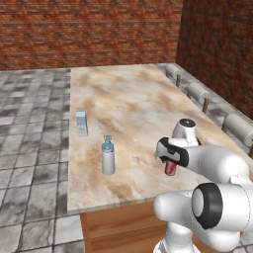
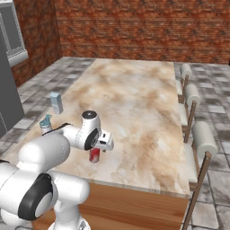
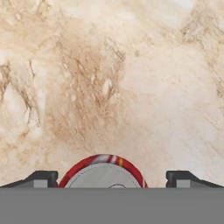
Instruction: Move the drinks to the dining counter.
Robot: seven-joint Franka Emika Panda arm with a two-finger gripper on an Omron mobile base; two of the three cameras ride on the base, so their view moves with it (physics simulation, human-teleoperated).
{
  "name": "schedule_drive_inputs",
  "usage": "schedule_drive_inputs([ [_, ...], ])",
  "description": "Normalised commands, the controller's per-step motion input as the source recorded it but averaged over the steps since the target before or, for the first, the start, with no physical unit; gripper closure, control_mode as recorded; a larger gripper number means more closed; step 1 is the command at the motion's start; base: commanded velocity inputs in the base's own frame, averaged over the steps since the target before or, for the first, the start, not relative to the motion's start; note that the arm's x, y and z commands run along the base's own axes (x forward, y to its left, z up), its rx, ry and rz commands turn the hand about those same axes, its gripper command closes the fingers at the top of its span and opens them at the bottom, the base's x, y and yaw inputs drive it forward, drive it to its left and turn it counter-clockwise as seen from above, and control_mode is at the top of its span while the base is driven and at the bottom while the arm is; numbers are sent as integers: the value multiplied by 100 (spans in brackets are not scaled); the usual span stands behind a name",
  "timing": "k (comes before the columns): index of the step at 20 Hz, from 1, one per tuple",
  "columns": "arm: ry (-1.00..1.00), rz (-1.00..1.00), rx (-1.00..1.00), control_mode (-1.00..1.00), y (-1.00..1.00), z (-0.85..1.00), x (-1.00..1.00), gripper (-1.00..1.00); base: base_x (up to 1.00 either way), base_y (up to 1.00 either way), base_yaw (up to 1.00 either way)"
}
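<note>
A white robot arm reaches over the dining counter (image 1: pixel 133 99), a long beige-brown marbled slab that runs from the lower middle of both base views toward the brick wall (image 1: pixel 89 29) at the top. Directly under the hand stands the small red soda can (image 1: pixel 170 168), upright on the stone near the slab's near edge; in the right base view it appears at lower centre (image 2: pixel 94 155), just below the white wrist. In the hand view the can's silver top and red rim (image 3: pixel 103 168) sit at the bottom centre of the frame, between the two dark fingertips (image 3: pixel 41 178), which stand wide apart with a clear gap to the can only on the right. The gripper (image 3: pixel 109 179) is spread open and has hold of nothing.

To the left of the can in the left base view, the pale grey bottle with blue cap (image 1: pixel 108 157) stands upright on the counter, well apart from the can; in the right base view only its top (image 2: pixel 45 122) shows at middle left, above the arm's shoulder. Further up the slab, near its left edge, stands a small pale blue-grey carton (image 1: pixel 81 123), also seen at middle left in the right base view (image 2: pixel 56 103).

Chairs with white cylindrical backrests (image 2: pixel 204 139) line the counter's right edge. Grey stone floor tiles (image 1: pixel 29 123) surround the slab.
</note>
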Motion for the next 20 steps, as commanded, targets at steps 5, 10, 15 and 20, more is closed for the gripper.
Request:
schedule_drive_inputs([
  [5,0,0,0,-100,3,-4,-10,-100,0,0,0],
  [10,-3,0,0,-100,4,-5,-34,-100,0,0,0],
  [15,-7,0,0,-100,2,2,-22,-100,0,0,0],
  [20,-10,0,0,-100,0,36,0,-100,0,0,0],
])
